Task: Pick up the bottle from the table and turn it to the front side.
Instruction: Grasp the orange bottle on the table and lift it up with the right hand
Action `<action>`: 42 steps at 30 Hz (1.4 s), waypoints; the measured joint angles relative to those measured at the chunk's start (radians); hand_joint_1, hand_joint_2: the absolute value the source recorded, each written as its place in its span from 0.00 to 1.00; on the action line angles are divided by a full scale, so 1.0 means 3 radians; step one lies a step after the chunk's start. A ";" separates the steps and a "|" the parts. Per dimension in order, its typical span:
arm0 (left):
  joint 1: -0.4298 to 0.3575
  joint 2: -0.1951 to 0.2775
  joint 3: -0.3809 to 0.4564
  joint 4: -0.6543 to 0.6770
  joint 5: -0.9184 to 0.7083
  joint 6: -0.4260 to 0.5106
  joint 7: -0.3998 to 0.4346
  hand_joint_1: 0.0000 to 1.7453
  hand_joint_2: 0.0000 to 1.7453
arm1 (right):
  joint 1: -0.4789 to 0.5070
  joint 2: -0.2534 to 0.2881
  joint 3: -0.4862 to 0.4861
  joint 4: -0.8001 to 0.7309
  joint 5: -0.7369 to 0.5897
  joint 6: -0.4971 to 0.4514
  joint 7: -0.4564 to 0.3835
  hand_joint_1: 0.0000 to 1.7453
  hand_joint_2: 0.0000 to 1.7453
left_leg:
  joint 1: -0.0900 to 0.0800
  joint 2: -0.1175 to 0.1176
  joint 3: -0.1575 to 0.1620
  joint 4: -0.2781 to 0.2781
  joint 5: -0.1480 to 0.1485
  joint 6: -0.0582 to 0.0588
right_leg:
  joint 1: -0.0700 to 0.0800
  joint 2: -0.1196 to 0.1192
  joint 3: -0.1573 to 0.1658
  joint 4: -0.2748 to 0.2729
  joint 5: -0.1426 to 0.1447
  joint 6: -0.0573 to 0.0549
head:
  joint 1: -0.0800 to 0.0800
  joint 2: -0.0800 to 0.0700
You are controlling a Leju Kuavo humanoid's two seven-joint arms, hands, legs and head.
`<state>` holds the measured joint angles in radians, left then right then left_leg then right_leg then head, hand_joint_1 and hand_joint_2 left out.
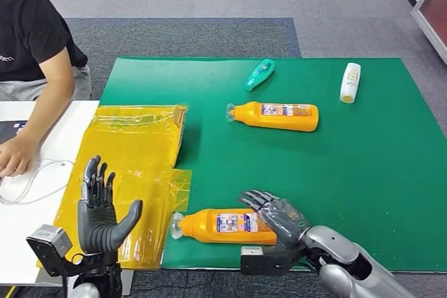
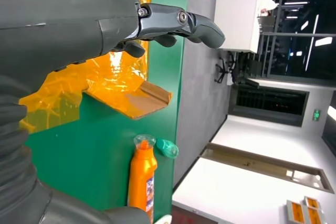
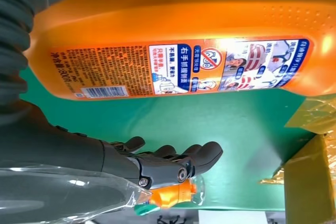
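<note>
head: I'm seeing right hand (image 1: pixel 276 218) resting fingers-spread over base end of near orange bottle (image 1: pixel 221 226), not clamped | left wrist: left hand (image 2: pixel 170 24) idling, fingers apart, empty | right wrist: bottle (image 3: pixel 178 40) lying label-up beside palm; I'm judging it rigid, slick, heavy, so I'm planning a mid-body wrap

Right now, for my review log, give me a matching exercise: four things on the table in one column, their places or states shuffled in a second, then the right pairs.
Things:
1. near orange bottle
2. far orange bottle
3. white bottle
4. left hand

Places or states:
A. lying near the green mat's far right
B. raised, fingers apart, over the yellow bags
C. lying mid-mat, untouched
D. right hand on its base end

Pairs: 1-D, 2-C, 3-A, 4-B
</note>
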<state>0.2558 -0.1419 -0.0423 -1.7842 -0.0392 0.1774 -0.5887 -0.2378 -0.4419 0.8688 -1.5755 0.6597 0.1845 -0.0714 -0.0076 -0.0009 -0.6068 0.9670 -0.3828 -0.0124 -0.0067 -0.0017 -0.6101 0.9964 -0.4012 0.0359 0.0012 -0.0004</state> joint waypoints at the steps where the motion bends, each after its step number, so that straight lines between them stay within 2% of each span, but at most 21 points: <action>1: 0.0000 0.0000 0.0000 0.0000 -0.0008 0.0011 0.0004 0.00 1.00 | -0.0002 0.0011 0.0004 0.0008 0.0018 0.0000 0.0012 0.00 1.00 | 0.0000 0.0000 0.0000 0.0000 0.0000 0.0000 | 0.0000 0.0000 0.0000 0.0000 0.0000 0.0000 | 0.0000 0.0000; 13: 0.0018 -0.0001 0.0001 -0.0005 -0.0055 0.0070 0.0038 0.00 1.00 | -0.0021 0.0135 0.0012 0.0102 0.0099 -0.0031 0.0046 0.00 1.00 | 0.0000 0.0000 0.0000 0.0000 0.0000 0.0000 | 0.0000 0.0000 0.0000 0.0000 0.0000 0.0000 | 0.0000 0.0000; 22: 0.0132 0.0001 0.0002 -0.0138 -0.0069 0.0106 0.0050 0.00 1.00 | -0.0024 0.0201 0.0031 0.0185 0.0131 -0.0062 0.0026 0.00 1.00 | 0.0000 0.0000 0.0000 0.0000 0.0000 0.0000 | 0.0000 0.0000 0.0000 0.0000 0.0000 0.0000 | 0.0000 0.0000; 34: 0.0149 0.0001 0.0004 -0.0165 -0.0115 0.0141 0.0073 0.00 1.00 | -0.0047 0.0213 0.0061 0.0331 0.0127 -0.0062 -0.0067 0.00 1.00 | 0.0000 0.0000 0.0000 0.0000 0.0000 0.0000 | 0.0000 0.0000 0.0001 0.0000 0.0000 0.0000 | 0.0000 0.0000; 42: 0.0149 0.0001 0.0003 -0.0165 -0.0125 0.0182 0.0096 0.00 1.00 | -0.0051 0.0214 0.0086 0.0411 0.0147 -0.0079 -0.0017 0.00 1.00 | 0.0000 0.0000 0.0000 0.0000 0.0000 0.0000 | 0.0000 0.0000 0.0000 0.0000 0.0000 0.0000 | 0.0000 0.0000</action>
<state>0.3007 -0.1415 -0.0416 -1.8338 -0.0767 0.2320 -0.5599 -0.2531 -0.3779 0.8946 -1.4523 0.7038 0.1608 -0.0765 -0.0076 -0.0010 -0.6068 0.9670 -0.3826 -0.0124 -0.0066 -0.0018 -0.6100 0.9965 -0.4012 0.0358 0.0013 -0.0004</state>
